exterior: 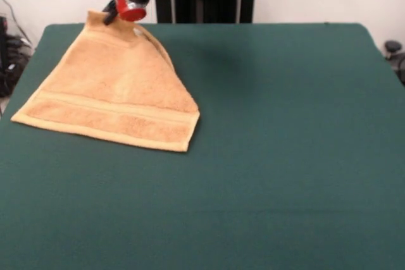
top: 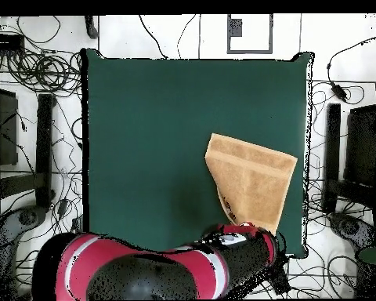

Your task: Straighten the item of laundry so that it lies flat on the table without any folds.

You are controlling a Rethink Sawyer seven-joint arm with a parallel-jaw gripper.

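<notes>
— Where is the hand towel (exterior: pixel 117 90) lying?
— It is lying near 1 corner of the green desk (exterior: pixel 285 156), folded over into a rough triangle, its striped band end resting flat.
— And the hand (exterior: pixel 112 12)?
— It is sitting at the towel's raised tip; it is gripping the towel.

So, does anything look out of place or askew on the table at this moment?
Yes. The tan terry towel is not flat: its far end is bunched to a narrow peak at the robot's gripper, giving it a triangular shape. It also sits askew near one corner of the dark green felt-covered table.
</notes>
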